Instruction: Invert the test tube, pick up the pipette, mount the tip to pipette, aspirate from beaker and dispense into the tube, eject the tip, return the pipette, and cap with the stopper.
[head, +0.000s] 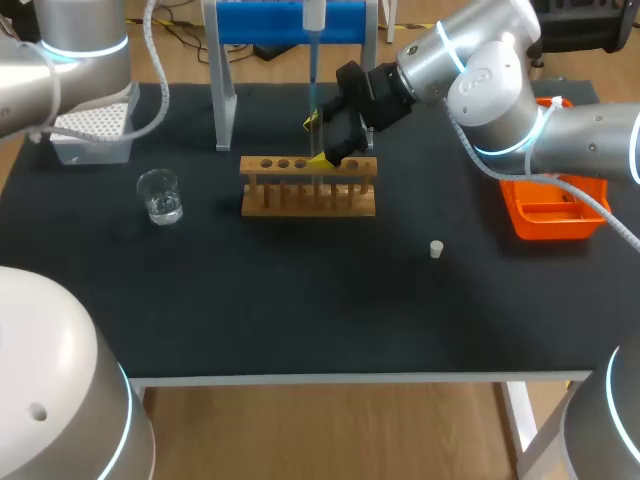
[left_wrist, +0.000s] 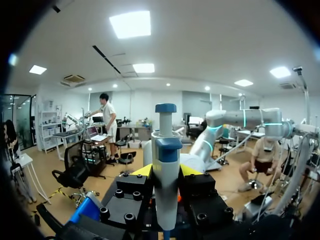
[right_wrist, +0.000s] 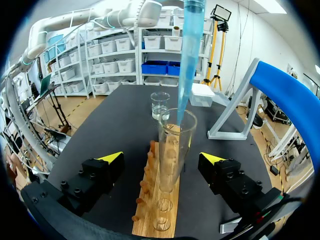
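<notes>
A clear test tube stands upright in the wooden rack. My right gripper is open, its yellow-tipped fingers well apart on either side of the tube and not touching it. In the head view it hangs just behind the rack. From above, the pipette's blue tip reaches down into the tube's mouth. My left gripper is shut on the pipette, whose white body shows at the head view's top edge. The beaker holds clear liquid at the left. The small white stopper lies to the right.
The blue-topped pipette stand rises behind the rack. A tip box sits at the back left, under my left arm. An orange tray lies at the right beneath my right arm.
</notes>
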